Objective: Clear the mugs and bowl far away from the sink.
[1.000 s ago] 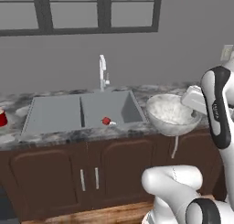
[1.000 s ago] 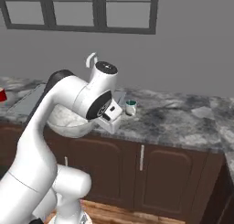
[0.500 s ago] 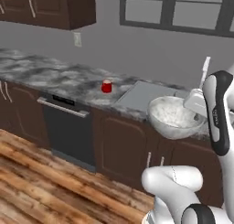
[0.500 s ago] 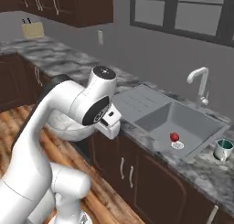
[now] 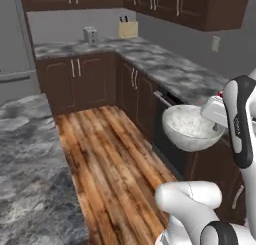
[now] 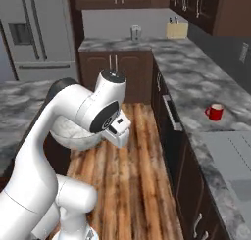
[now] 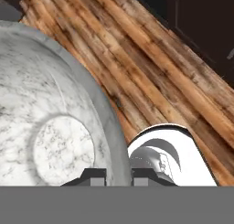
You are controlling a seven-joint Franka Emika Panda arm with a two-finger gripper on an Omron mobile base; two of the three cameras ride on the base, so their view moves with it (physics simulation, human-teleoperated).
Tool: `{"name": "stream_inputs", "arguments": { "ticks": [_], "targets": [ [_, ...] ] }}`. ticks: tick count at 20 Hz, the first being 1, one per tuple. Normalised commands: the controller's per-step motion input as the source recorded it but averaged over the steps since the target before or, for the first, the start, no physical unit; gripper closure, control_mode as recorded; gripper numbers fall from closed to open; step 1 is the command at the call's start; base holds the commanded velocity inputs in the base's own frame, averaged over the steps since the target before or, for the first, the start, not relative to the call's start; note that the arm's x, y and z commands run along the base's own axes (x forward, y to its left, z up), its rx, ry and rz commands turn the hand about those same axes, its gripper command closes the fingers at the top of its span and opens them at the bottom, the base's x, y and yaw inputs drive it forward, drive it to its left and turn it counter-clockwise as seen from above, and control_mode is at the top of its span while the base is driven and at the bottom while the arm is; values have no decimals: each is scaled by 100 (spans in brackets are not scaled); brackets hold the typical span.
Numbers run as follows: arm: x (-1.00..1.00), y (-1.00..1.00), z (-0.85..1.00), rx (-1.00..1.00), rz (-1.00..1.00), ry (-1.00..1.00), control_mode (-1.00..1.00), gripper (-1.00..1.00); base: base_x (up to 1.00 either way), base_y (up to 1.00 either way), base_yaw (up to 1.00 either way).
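Observation:
The wide marbled whitish-grey bowl point(image 5: 188, 128) hangs in the air above the wooden floor, level with the counter tops. My gripper point(image 7: 114, 175) is shut on its rim, one fingertip inside the bowl point(image 7: 50, 127) and one outside. From the right base view the bowl point(image 6: 73, 134) sits partly behind my arm, with the gripper point(image 6: 116, 135) at its right edge. The red mug point(image 6: 213, 111) stands upright on the grey stone counter to the right, well away from the gripper. A pale grey edge of the sink point(image 6: 234, 151) lies just in front of the mug.
Dark cabinets with a marbled counter point(image 5: 170, 64) run along the right and back walls. A toaster point(image 5: 90, 35) and a knife block point(image 5: 127, 29) stand at the far corner. A refrigerator point(image 6: 34, 33) is at the left, and an island counter point(image 5: 25, 164) is close by.
The whole picture has swung from the sink to the far corner of the kitchen, so the base has turned. The bowl stays in the gripper throughout.

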Motion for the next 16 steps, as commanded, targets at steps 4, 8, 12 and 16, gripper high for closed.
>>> {"name": "stream_inputs", "arguments": {
  "ticks": [4, 8, 12, 16],
  "targets": [
    [0, 0, 0, 0, 0, 0, 100, 100, 0, 0, 100],
    [0, 0, 0, 0, 0, 0, 100, 100, 0, 0, 100],
    [0, 0, 0, 0, 0, 0, 100, 100, 47, 6, 91],
    [0, 0, 0, 0, 0, 0, 100, 100, 100, 28, 34]
  ]
}}
